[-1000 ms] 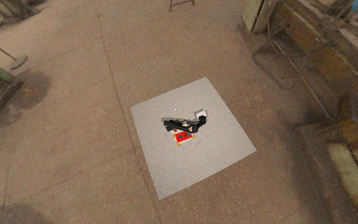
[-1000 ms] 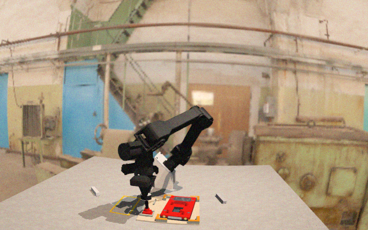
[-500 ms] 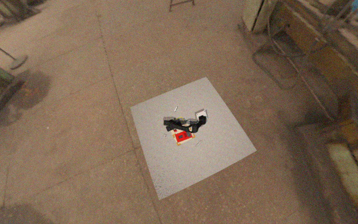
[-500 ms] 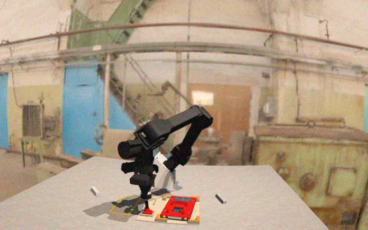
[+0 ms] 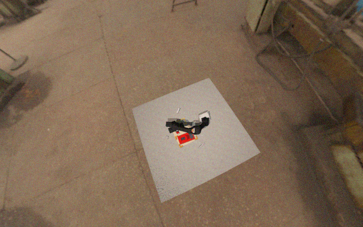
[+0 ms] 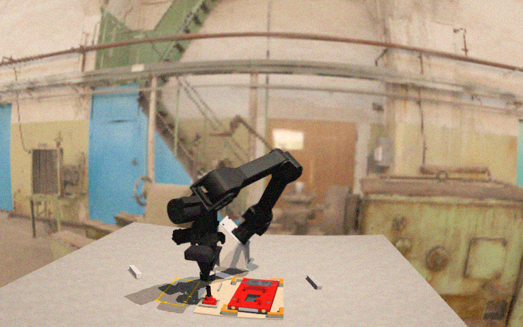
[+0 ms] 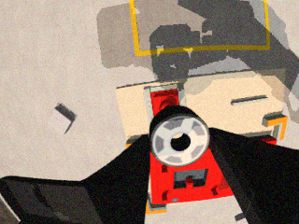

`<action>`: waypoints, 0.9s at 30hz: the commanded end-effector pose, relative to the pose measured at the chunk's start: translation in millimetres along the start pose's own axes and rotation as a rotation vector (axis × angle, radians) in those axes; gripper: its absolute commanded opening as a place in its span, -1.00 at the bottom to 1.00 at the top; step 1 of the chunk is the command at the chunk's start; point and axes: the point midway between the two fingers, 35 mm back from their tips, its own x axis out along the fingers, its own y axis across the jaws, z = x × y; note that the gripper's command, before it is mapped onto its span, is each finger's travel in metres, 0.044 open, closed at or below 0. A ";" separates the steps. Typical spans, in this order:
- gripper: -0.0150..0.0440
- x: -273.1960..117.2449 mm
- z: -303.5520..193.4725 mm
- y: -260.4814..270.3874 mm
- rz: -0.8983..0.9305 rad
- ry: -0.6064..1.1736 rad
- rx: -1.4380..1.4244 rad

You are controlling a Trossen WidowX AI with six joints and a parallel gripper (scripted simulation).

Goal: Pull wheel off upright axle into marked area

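Gripping one wheel (image 7: 179, 142) in tool (image 7: 181, 149) at frame centre; showing one yellow-outlined area (image 7: 200, 21) above, one axle (image 6: 208, 291) standing bare.

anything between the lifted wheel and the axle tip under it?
Nothing. In the exterior view a bare gap separates the wheel in the gripper from the axle on its red base; background table shows through.
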 end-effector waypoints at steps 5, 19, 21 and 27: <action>-0.49 -6.8 0.0 -0.2 -0.001 -0.003 -0.004; -0.49 -12.7 38.5 -17.8 -0.002 -0.009 0.002; -0.49 -13.7 47.1 -22.4 -0.002 -0.011 0.002; -0.49 -16.3 72.1 -37.4 -0.002 -0.013 0.001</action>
